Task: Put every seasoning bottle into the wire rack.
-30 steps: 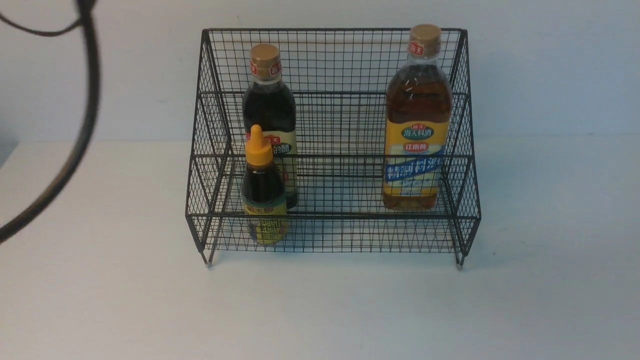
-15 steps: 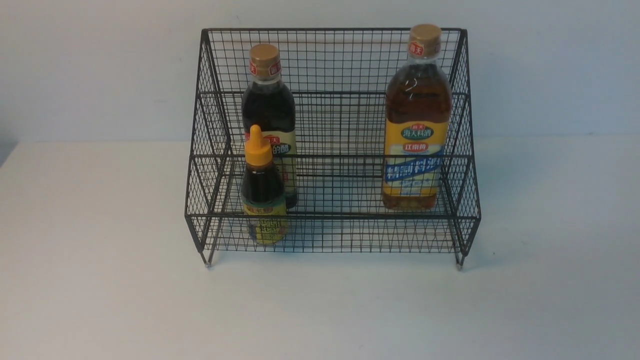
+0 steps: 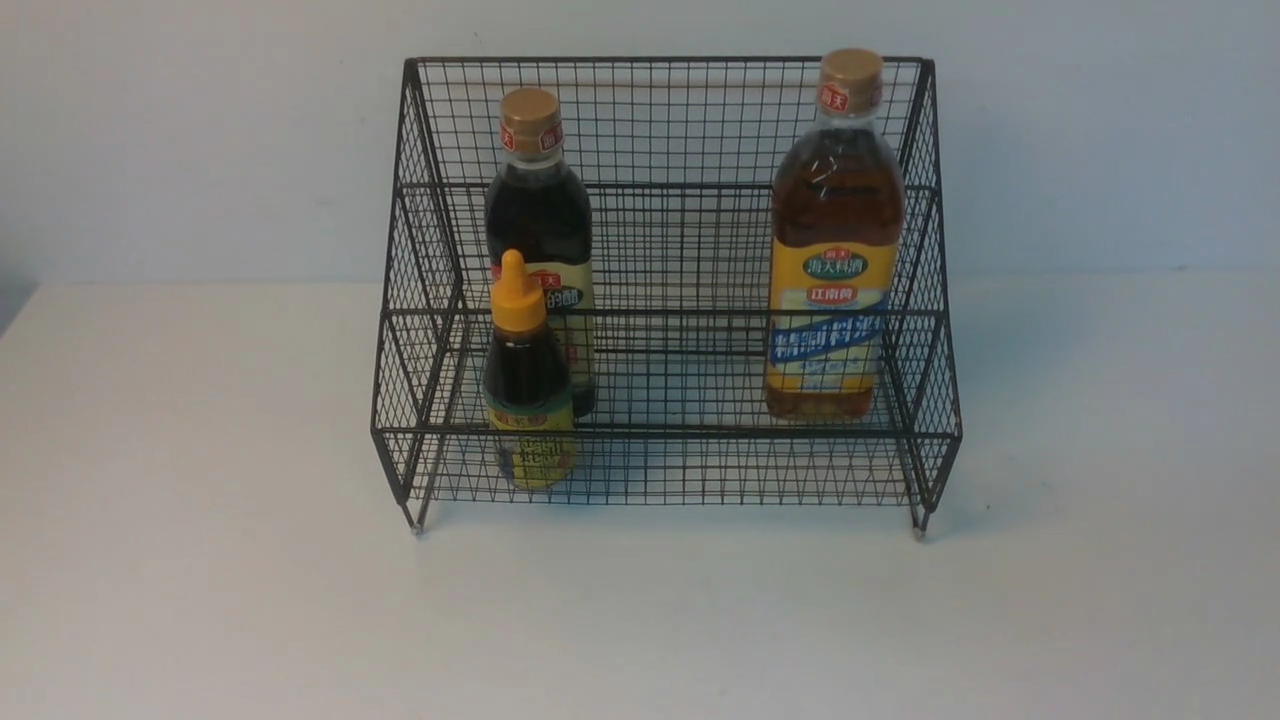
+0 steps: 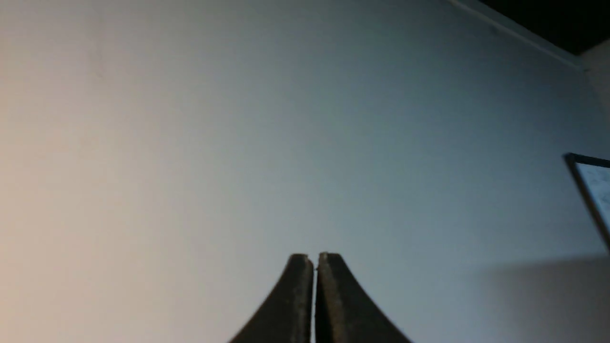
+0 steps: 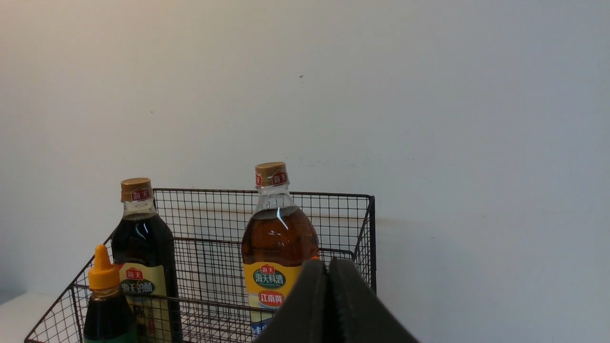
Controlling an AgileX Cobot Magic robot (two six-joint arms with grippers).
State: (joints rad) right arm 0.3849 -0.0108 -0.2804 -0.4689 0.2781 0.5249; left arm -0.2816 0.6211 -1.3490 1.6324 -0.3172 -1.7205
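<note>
Rack [image 3: 668, 433]: on the table [image 3: 640, 610], all three bottles inside.
Big bottle [image 3: 836, 220]: right side, away from both grippers.
Tall dark bottle [image 3: 540, 215]: left side, behind the small one.
Small bottle [image 3: 530, 370]: front tier, left.
Right gripper [image 5: 328, 269]: closed, empty; its camera sees bottles.
Left gripper [image 4: 315, 262]: closed, empty; its camera sees none.

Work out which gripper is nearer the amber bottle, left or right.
Right, seemingly: the right gripper points toward the rack, its tips overlapping the amber bottle in view; the left gripper faces bare wall, bottle out of sight.
</note>
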